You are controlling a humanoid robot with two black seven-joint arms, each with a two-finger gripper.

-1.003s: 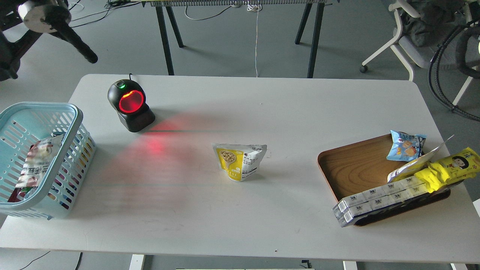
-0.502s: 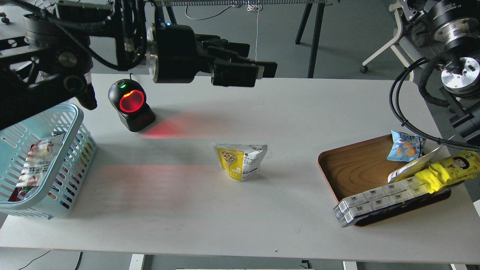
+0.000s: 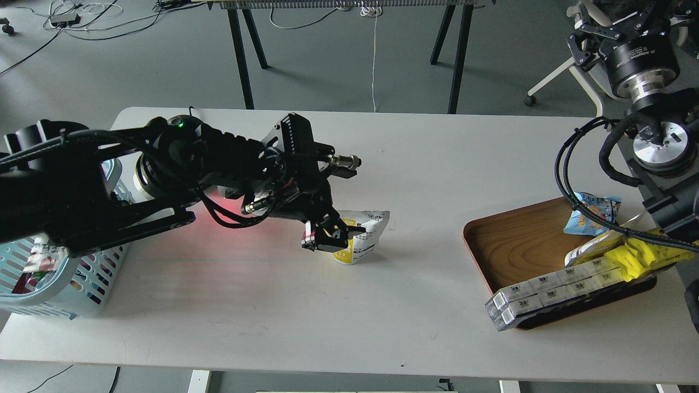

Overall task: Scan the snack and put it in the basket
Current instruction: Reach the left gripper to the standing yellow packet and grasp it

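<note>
The snack point(image 3: 368, 236), a yellow-and-white pouch, stands upright near the middle of the white table point(image 3: 327, 305). My left arm reaches in from the left, and my left gripper point(image 3: 333, 237) is down at the pouch's left half. Its fingers stand apart on either side of that part and hide it. The pouch rests on the table. The light blue basket point(image 3: 82, 284) stands at the table's left edge, mostly hidden behind my left arm, with packets inside. My right arm is raised at the far right, and its gripper end point(image 3: 587, 30) is dark and unclear.
A black barcode scanner with a green light point(image 3: 176, 123) is mostly hidden behind my left arm; its red glow falls on the table. A brown wooden tray point(image 3: 519, 240) at right holds a blue packet point(image 3: 592, 213), a yellow bar point(image 3: 639, 256) and a row of white boxes point(image 3: 546, 289).
My left arm has come in and dropped from high above the table's far side down to the pouch. My right arm has shifted at the far right. The pouch has not moved.
</note>
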